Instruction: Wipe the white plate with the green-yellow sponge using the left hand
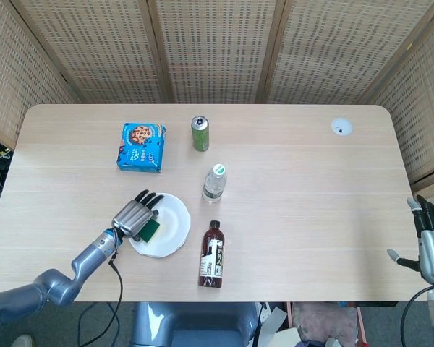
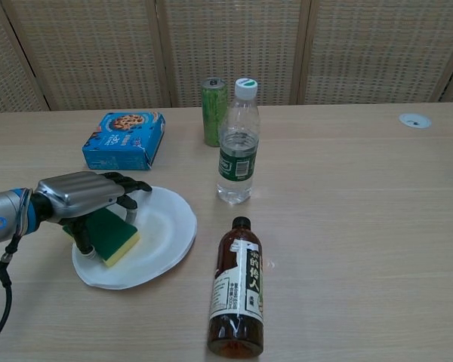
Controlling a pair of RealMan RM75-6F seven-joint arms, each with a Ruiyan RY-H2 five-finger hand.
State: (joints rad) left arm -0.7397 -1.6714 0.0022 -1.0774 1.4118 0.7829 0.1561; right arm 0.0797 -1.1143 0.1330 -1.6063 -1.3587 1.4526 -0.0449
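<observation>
The white plate lies on the table near its front left. On the plate's left half sits the green-yellow sponge, green face up. My left hand lies over the sponge and grips it, with thumb and index finger at its sides and the other fingers stretched out over the plate's back rim. My right hand shows at the far right edge of the head view, off the table, fingers apart and holding nothing.
A brown drink bottle lies just right of the plate. A clear water bottle and a green can stand behind it. A blue cookie box lies at the back left.
</observation>
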